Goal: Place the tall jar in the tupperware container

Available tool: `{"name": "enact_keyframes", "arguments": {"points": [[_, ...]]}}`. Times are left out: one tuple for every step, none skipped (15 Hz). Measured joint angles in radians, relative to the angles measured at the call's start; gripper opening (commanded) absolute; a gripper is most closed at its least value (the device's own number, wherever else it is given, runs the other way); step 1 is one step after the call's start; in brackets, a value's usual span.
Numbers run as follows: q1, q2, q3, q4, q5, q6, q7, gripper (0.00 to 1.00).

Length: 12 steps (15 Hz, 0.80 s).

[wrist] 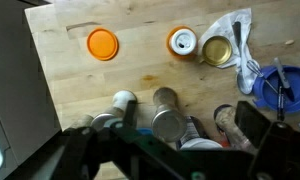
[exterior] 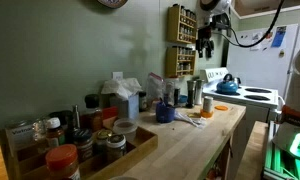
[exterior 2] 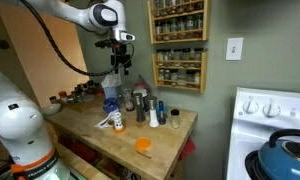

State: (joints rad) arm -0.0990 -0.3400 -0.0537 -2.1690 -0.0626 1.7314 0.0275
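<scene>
The gripper (exterior 2: pixel 120 64) hung empty above the back of the wooden counter (exterior 2: pixel 162 135), and the wrist view showed its jaws standing wide apart. The tall jar (exterior 2: pixel 140 108) stood upright among other bottles near the wall, below the gripper and clear of it. From above round tops and some sides showed, but I couldn't tell which was the jar. An exterior view took in the stove's blue kettle (exterior 2: pixel 285 160), while the wrist view caught a blue container (wrist: pixel 280 90) far from a loose orange lid (wrist: pixel 102 43).
</scene>
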Motion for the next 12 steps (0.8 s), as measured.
{"name": "enact_keyframes", "arguments": {"points": [[0.0, 0.0, 0.0, 0.0, 0.0, 0.0, 0.0, 1.0], [0.0, 0.0, 0.0, 0.0, 0.0, 0.0, 0.0, 1.0], [0.0, 0.0, 0.0, 0.0, 0.0, 0.0, 0.0, 1.0], [0.0, 0.0, 0.0, 0.0, 0.0, 0.0, 0.0, 1.0], [0.0, 0.0, 0.0, 0.0, 0.0, 0.0, 0.0, 1.0], [0.0, 0.0, 0.0, 0.0, 0.0, 0.0, 0.0, 1.0], [0.0, 0.0, 0.0, 0.0, 0.0, 0.0, 0.0, 1.0], [0.0, 0.0, 0.0, 0.0, 0.0, 0.0, 0.0, 1.0], [0.004, 0.001, 0.001, 0.0, 0.004, 0.005, -0.006, 1.0], [0.013, 0.004, 0.007, 0.0, 0.006, 0.022, -0.007, 1.0], [0.026, 0.01, 0.021, -0.001, 0.012, 0.052, -0.004, 1.0], [0.042, 0.02, 0.041, -0.002, 0.017, 0.089, 0.008, 1.0]]}}
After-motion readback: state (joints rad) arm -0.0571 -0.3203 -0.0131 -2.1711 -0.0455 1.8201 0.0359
